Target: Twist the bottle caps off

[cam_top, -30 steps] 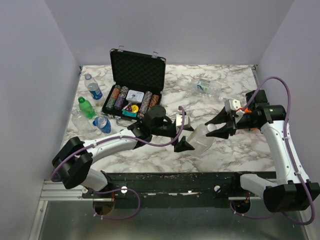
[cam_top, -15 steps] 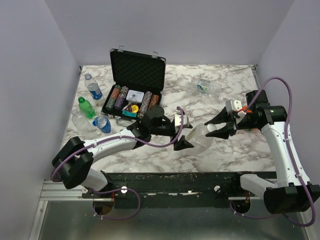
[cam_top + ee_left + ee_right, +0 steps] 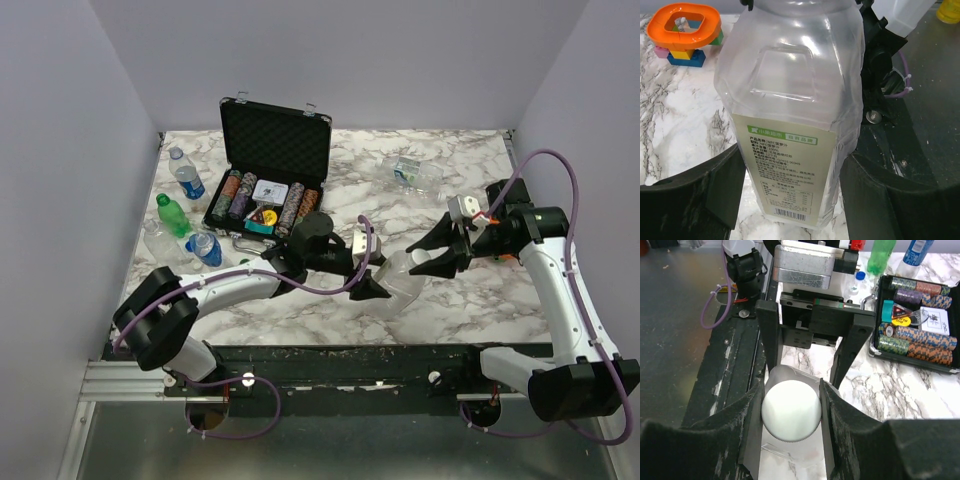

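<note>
Status: twist under way | change: my right wrist has edged back and my left arm has drawn the clear bottle (image 3: 792,100) slightly leftward | left gripper (image 3: 372,283) clamps the bottle body, well above the desk (image 3: 480,290) | right gripper (image 3: 437,262) pinches the white cap (image 3: 791,411) | cap still seated, so I judge more turning is needed.

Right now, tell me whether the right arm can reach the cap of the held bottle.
Likely yes: the right gripper straddles the white cap, fingers seemingly touching both sides; the left gripper clamps the bottle, nothing between.
</note>
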`<state>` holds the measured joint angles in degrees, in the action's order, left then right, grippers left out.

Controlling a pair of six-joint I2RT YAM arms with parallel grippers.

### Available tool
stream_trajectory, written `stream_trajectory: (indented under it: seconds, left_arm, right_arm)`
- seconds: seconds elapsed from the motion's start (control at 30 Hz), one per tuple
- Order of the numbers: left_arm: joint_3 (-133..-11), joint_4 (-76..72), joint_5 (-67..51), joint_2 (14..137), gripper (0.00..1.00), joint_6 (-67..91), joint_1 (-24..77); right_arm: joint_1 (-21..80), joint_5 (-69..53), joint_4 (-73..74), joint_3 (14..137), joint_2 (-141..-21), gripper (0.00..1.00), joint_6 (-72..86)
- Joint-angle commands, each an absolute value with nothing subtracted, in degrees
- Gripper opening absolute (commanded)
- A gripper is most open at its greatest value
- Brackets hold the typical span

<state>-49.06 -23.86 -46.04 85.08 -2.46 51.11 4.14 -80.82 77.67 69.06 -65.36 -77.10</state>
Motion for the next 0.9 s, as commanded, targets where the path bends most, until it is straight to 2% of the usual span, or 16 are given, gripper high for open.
stream_trajectory:
  seconds: [0.0,0.1,0.17,0.2,0.23,0.37,0.43,0.5,0.73,0.87]
  left_arm:
    - [-49.1,-22.9,-46.8,83.5,0.67,-2.6,51.6]
    - [-48.5,-23.0,-46.5,82.6,0.45,-2.5,51.6]
    - [-48.5,-22.5,-45.8,81.9,0.08,-2.5,51.6]
    - [-48.4,-21.8,-44.7,81.6,0.0,-2.5,51.6]
    - [-48.3,-21.0,-43.6,80.8,0.0,-2.6,51.6]
    - [-49.6,-11.7,-37.1,77.5,0.0,-5.7,51.6]
    - [-51.2,-4.5,-31.6,76.3,0.0,-7.6,51.6]
    - [-53.0,2.9,-27.5,75.2,0.0,-9.6,51.6]
    - [-59.1,19.2,-17.1,74.0,0.0,-14.4,51.9]
    - [-61.2,22.9,-12.8,73.9,0.0,-17.7,52.2]
  right_arm:
    - [4.4,-83.9,84.6,70.5,-65.3,0.15,-75.3]
    - [4.4,-83.8,81.0,69.9,-65.2,0.17,-70.8]
    - [4.4,-82.3,77.5,69.3,-65.0,0.2,-66.0]
    - [4.4,-81.3,74.6,69.0,-64.8,0.23,-62.2]
    - [4.4,-79.7,72.2,68.6,-64.3,0.3,-59.0]
    - [4.4,-71.8,62.4,66.4,-61.2,0.78,-46.6]
    - [4.4,-67.6,59.6,66.0,-59.2,0.92,-41.7]
    - [4.4,-64.2,58.2,66.7,-58.0,0.98,-37.5]
    - [4.4,-56.1,55.1,70.9,-58.0,1.0,-24.2]
    - [4.4,-52.3,52.9,71.2,-56.5,1.0,-19.5]
